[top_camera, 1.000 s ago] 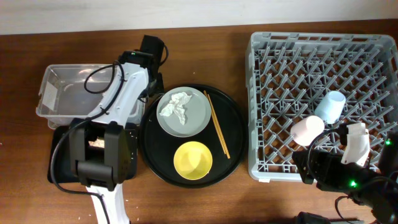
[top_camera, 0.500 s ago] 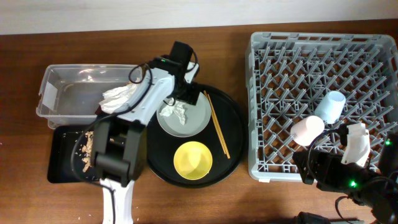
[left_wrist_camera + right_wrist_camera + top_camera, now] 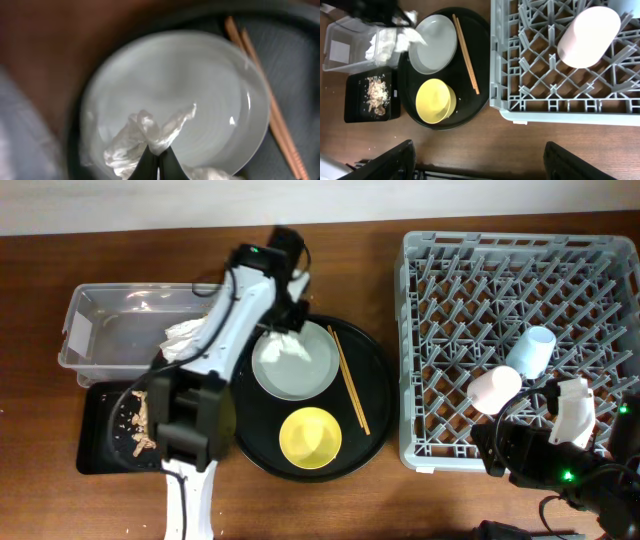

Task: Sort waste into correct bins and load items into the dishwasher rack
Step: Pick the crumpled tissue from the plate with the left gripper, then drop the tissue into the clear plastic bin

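My left gripper [image 3: 159,159] is shut on a crumpled white napkin [image 3: 150,132] [image 3: 278,338] and holds it just above the pale grey plate [image 3: 205,85], over the plate's edge nearest the tub. The plate [image 3: 300,370], a yellow bowl [image 3: 310,436] and brown chopsticks [image 3: 348,380] rest on the round black tray [image 3: 375,395]. Another white napkin [image 3: 185,335] lies in the clear tub [image 3: 100,315]. Food scraps [image 3: 138,425] lie in the shallow black tray [image 3: 100,445]. A blue cup [image 3: 530,350] and a pink cup [image 3: 495,388] are in the grey rack [image 3: 500,260]. My right gripper [image 3: 480,162] is open and empty.
The right arm [image 3: 560,455] hovers over the rack's near right corner. The tub and the shallow black tray sit one behind the other at the left. Bare brown table [image 3: 520,140] lies in front of the rack and round tray.
My left gripper moved from over the tub to the plate, shut on the napkin there and raised it toward the plate's far-left edge. The right arm has not moved.
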Available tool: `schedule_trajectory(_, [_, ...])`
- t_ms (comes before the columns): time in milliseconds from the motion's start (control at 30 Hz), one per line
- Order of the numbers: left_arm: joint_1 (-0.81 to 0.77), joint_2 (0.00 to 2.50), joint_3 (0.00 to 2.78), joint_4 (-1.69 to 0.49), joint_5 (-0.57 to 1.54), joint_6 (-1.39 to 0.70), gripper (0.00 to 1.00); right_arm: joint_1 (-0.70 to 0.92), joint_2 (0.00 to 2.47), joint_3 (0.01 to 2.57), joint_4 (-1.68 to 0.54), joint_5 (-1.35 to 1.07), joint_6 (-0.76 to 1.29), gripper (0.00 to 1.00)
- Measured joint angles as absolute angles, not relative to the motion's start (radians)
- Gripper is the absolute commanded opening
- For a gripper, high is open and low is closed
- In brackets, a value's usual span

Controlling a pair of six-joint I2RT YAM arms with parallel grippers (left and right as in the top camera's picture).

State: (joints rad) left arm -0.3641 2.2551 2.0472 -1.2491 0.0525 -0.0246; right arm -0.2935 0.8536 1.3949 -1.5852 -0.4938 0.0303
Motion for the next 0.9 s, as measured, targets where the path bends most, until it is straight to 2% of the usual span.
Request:
schedule_trajectory(233, [-0.142,2.154,2.100,-1.296,-0.039,-0.140,0.00,-0.294,0.854,1.395,-1.586,-0.494,0.030,0.83])
schedule_trajectory(300, [-0.050,2.154,2.100,-1.296,-0.050,-0.182,0.08,-0.294,0.854,1.395,-1.586,-0.494,0.030,0.83])
schedule_trajectory(400, [0.038,2.154,2.100,-1.289,-0.065,-0.205,0.72,-0.294,0.854,1.395,-1.586,-0.494,0.030,0.83])
schedule_trajectory(433, [0.049,2.154,2.100,-1.291,-0.065,-0.206,0.84,-0.294,0.854,1.395,-1.586,-0.494,0.030,0.83])
schedule_trajectory(500, [0.049,2.154,2.100,-1.303,-0.065,-0.195,0.85,-0.294,0.854,1.395,-1.586,-0.494,0.030,0.84])
schedule_trajectory(533, [0.044,2.154,2.100,-1.313,-0.064,-0.186,0.85,-0.294,0.854,1.395,-1.586,-0.494,0.030,0.99])
schedule_trajectory(700, [0.033,2.082,2.099,-1.389,-0.038,-0.161,0.86,-0.294,0.854,1.395,-1.586,-0.491,0.030,0.98])
schedule_trajectory(733, [0.030,2.030,2.098,-1.422,-0.034,-0.158,0.87,-0.294,0.854,1.395,-1.586,-0.490,0.030,0.99])
schedule_trajectory(767, [0.028,1.987,2.098,-1.443,-0.034,-0.157,0.98,-0.294,0.854,1.395,-1.586,-0.490,0.030,0.99])
schedule_trajectory(900, [-0.043,1.650,2.100,-1.573,-0.034,-0.153,0.99,-0.294,0.854,1.395,-1.586,-0.490,0.030,0.99])
